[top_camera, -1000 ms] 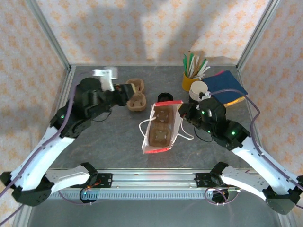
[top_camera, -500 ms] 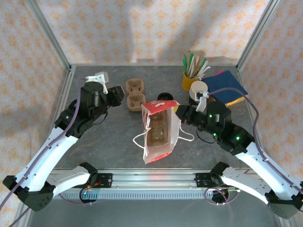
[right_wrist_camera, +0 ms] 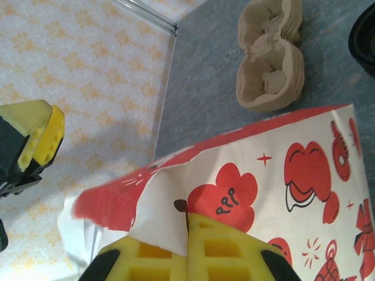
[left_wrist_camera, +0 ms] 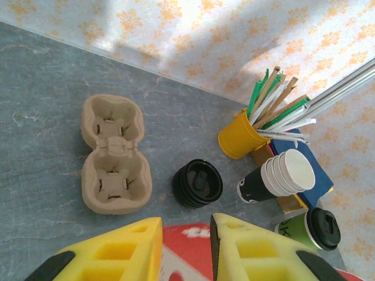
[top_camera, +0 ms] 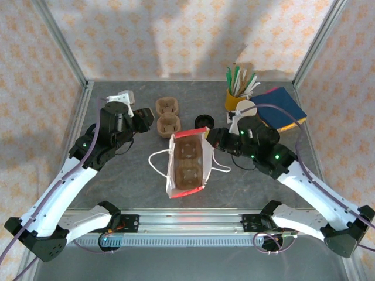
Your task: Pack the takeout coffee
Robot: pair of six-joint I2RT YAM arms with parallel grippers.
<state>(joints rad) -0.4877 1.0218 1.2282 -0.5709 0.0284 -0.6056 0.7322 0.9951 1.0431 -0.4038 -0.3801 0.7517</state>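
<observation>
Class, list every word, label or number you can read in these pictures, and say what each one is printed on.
"ppp": on a red shape printed on the paper bag, right wrist view.
Marks on the green lidded cup and the dark cup stack, left wrist view: too small to read.

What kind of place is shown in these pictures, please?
Probably a robot test cell dressed as a café counter, not a real shop: a metal frame holds wallpapered panels around a table, with coffee props on hand: cups, a pulp carrier and a paper bag.
</observation>
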